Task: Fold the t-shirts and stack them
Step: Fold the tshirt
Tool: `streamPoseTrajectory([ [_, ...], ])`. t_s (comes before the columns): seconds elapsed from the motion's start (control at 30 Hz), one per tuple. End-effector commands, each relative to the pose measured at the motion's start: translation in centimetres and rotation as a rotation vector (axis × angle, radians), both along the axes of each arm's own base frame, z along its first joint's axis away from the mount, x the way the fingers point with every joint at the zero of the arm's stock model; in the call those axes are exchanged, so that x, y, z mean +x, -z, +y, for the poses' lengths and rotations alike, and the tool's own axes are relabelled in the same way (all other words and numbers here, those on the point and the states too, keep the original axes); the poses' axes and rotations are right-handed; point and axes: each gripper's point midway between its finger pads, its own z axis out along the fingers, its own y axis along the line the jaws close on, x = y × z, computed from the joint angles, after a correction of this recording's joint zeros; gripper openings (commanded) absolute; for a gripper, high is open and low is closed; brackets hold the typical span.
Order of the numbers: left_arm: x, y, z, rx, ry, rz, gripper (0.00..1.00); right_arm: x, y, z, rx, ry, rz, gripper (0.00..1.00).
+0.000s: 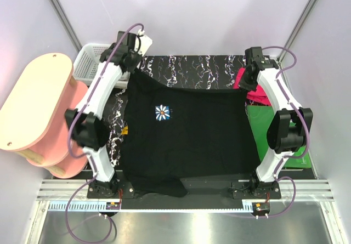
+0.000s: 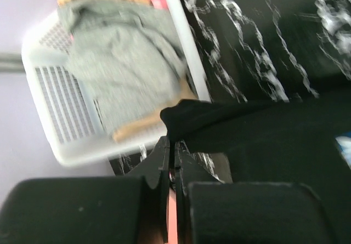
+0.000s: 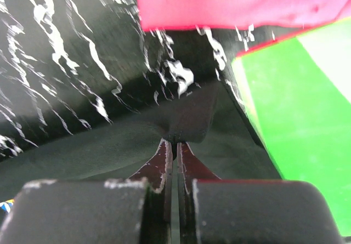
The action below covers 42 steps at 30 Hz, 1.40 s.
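Black daisy-print t-shirt (image 1: 186, 134) hangs partly lifted off the marbled black table (image 1: 192, 66) between pale walls (image 1: 192, 13), left gripper (image 2: 174, 145) and right gripper (image 3: 175, 143) pinching its far corners; crimson t-shirt (image 1: 253, 88) lies at the green board's (image 1: 258, 129) far edge; only the left wrist view shows grey cloth (image 2: 120, 63) in the white basket (image 2: 60, 101)

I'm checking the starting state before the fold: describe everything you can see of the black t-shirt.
The black soft cloth t-shirt is lifted at its far part, with only the near part lying on the black white-veined table top. A small blue-white daisy print with an orange centre faces up. Its far edge is stretched between the left claw and the right claw, each shut on a far corner. Cloth bunches at the near edge.
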Motion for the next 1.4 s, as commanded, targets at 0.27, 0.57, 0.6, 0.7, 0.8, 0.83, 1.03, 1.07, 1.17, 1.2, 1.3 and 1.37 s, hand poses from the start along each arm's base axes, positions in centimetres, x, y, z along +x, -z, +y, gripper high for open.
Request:
streamPoseTrajectory([
  [0.27,-14.2,-3.3,-2.4,-0.200,0.102,0.039,0.00,-6.7,-0.9,-1.0,-0.003,0.025,-0.013,0.00],
  [0.57,-22.5,4.4,-3.8,-0.273,0.148,0.317,0.00,-10.9,1.2,-1.4,-0.002,0.044,0.050,0.00],
  [0.6,-23.3,4.7,-4.1,-0.292,0.162,0.342,0.00,-11.5,1.6,-1.4,-0.005,0.043,0.062,0.00],
  [0.7,-25.6,5.2,-4.4,-0.325,0.173,0.393,0.00,-12.7,2.7,-1.4,-0.004,0.049,0.094,0.00],
  [0.8,-27.5,5.2,-4.3,-0.347,0.172,0.423,0.00,-14.0,4.0,-1.6,-0.002,0.061,0.130,0.00],
  [0.83,-28.2,5.1,-4.2,-0.352,0.171,0.424,0.00,-14.3,4.4,-1.5,-0.001,0.060,0.141,0.00],
  [1.03,-29.9,2.7,-3.2,-0.373,0.144,0.355,0.00,-16.2,6.4,-1.3,0.014,0.069,0.195,0.00],
  [1.07,-30.4,2.5,-3.1,-0.373,0.145,0.375,0.01,-16.5,6.6,-1.0,0.032,0.066,0.201,0.00],
  [1.17,-30.5,1.7,-3.3,-0.365,0.150,0.414,0.47,-16.7,6.6,-0.7,0.053,0.067,0.199,0.32],
  [1.2,-30.5,1.6,-3.3,-0.363,0.147,0.419,0.52,-16.5,6.4,-0.5,0.059,0.063,0.194,0.34],
  [1.3,-29.8,-0.2,-3.8,-0.384,0.150,0.391,0.65,-15.8,5.1,-0.2,0.076,0.055,0.164,0.43],
  [1.37,-29.7,-1.1,-4.1,-0.401,0.160,0.384,0.72,-15.3,4.1,-0.2,0.080,0.062,0.135,0.48],
])
